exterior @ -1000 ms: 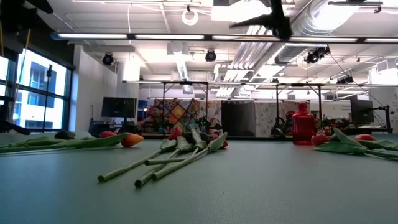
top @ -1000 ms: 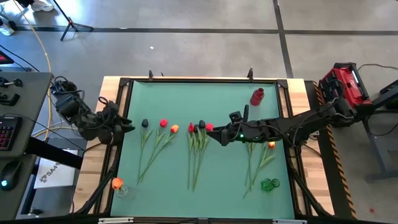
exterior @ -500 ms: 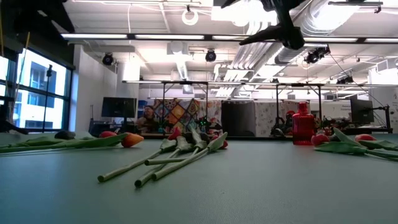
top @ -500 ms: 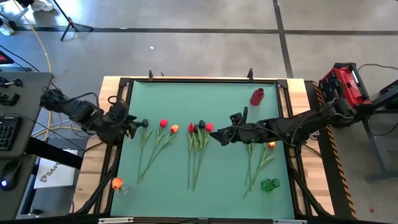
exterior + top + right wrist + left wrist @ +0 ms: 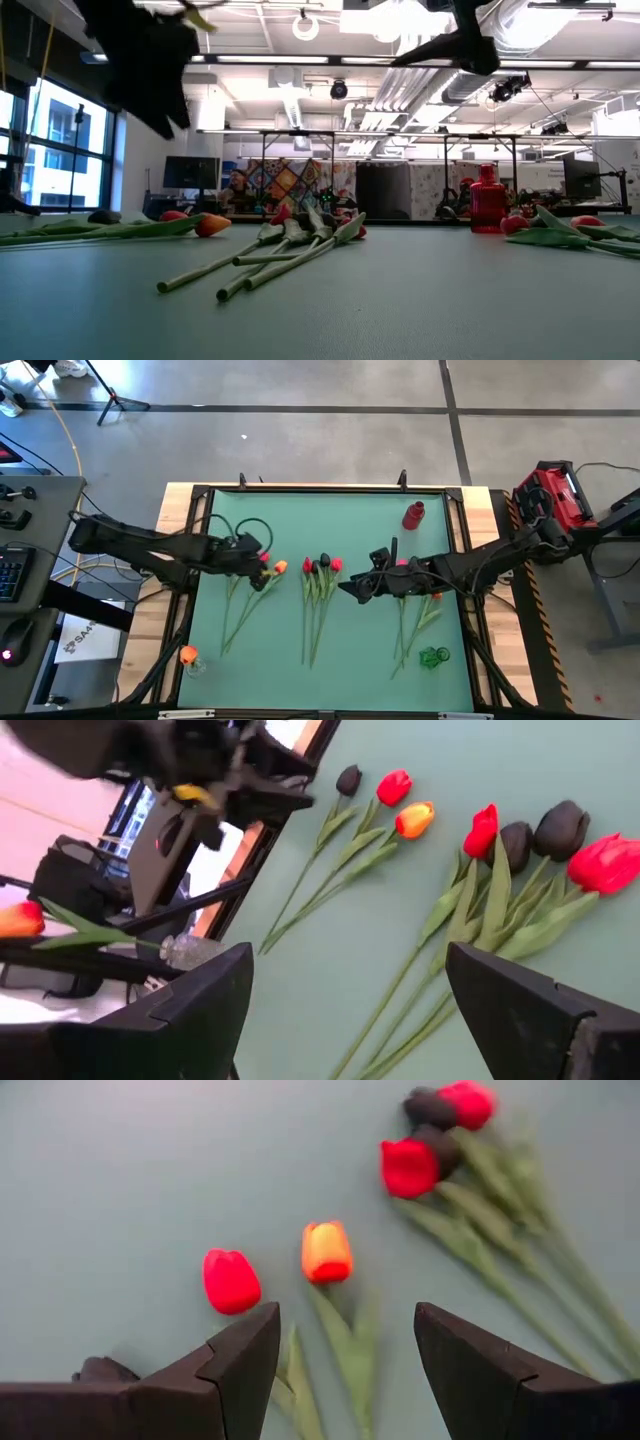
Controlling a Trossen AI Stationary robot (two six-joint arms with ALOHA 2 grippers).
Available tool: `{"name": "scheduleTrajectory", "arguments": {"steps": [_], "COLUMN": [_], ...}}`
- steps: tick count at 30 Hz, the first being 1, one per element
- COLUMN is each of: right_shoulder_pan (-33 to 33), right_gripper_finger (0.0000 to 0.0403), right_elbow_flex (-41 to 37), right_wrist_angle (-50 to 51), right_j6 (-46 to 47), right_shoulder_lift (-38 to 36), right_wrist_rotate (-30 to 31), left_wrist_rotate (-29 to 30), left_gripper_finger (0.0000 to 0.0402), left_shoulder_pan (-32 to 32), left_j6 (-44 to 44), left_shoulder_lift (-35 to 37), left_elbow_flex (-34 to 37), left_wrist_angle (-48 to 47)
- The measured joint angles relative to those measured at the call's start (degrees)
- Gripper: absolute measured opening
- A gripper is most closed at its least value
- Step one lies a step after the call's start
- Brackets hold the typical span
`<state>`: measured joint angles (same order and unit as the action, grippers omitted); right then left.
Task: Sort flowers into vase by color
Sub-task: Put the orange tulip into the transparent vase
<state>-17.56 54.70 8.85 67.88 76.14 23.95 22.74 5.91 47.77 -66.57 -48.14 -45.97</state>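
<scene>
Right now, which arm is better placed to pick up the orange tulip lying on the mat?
Left. The left gripper hangs open right over the orange tulip; the right gripper is past the middle bunch.

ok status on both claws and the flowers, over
Left claw open over left tulip bunch, holding nothing. Right claw open, empty, beside middle tulip bunch. One orange tulip in clear vase. Nothing blocking.

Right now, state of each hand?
Left hand: open, holding nothing, above the left group of flowers.
Right hand: open, holding nothing, over the mat beside the middle group of flowers.
</scene>
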Motion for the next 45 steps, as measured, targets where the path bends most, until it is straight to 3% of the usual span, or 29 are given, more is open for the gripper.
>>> {"name": "scheduleTrajectory", "arguments": {"steps": [10,18,23,45], "right_shoulder_pan": [-3.0,-4.1,-4.7,-4.6], "right_gripper_finger": [0.0321,0.0321,0.0321,0.0321], "right_elbow_flex": [0.0,0.0,0.0,0.0], "right_wrist_angle": [2.3,2.3,2.3,2.6], "right_j6": [2.6,4.0,4.3,4.2], "right_shoulder_lift": [0.0,0.0,0.0,0.0], "right_wrist_rotate": [2.4,2.6,2.5,2.6], "left_wrist_rotate": [-2.3,-3.6,-4.7,-8.3], "left_gripper_finger": [0.022,0.022,0.021,0.0019], "left_shoulder_pan": [-3.9,-6.0,-6.3,-6.3], "left_j6": [-6.9,-6.3,-5.9,-6.0], "left_shoulder_lift": [-14.4,-25.0,-27.3,-25.4], "left_elbow_flex": [3.5,3.5,3.4,3.2], "left_wrist_angle": [13.3,14.5,15.6,16.1]}}
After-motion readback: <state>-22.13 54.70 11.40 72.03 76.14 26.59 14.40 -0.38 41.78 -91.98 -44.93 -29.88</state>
